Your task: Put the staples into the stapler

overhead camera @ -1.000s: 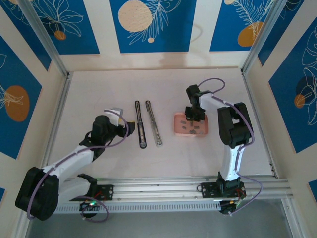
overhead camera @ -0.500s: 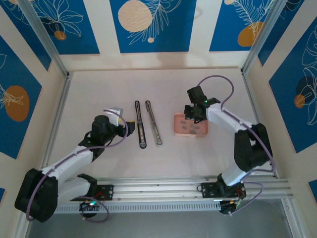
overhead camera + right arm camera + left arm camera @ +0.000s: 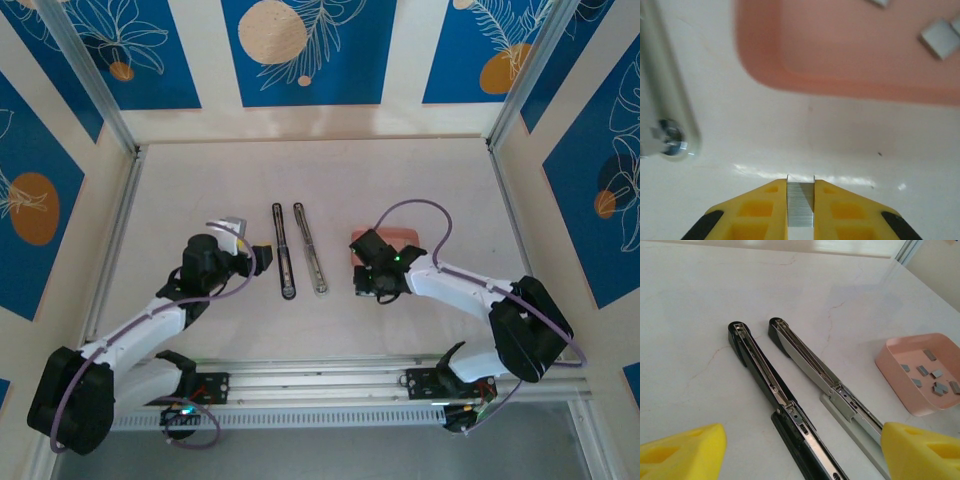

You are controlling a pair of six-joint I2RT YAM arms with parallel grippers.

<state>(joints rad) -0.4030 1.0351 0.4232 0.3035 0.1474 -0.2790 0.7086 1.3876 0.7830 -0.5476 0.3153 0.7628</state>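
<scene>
The pale marble table [image 3: 200, 180] is walled on three sides, with bare room behind the stapler [image 3: 283, 250], which lies opened flat mid-table, silvery rails up. The left gripper [image 3: 800, 452] stands spread to the left of it. The right wrist view reveals the right gripper [image 3: 800, 187] pinching a staple strip [image 3: 800, 205] just off the pink tray [image 3: 840, 82], where more staples [image 3: 932, 377] lie.

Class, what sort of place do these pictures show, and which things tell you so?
Probably a robotics lab test cell: a pale table boxed in by blue-patterned panels, robot arms bolted to an aluminium rail, and props, a stapler and a pink tray of staples.
</scene>
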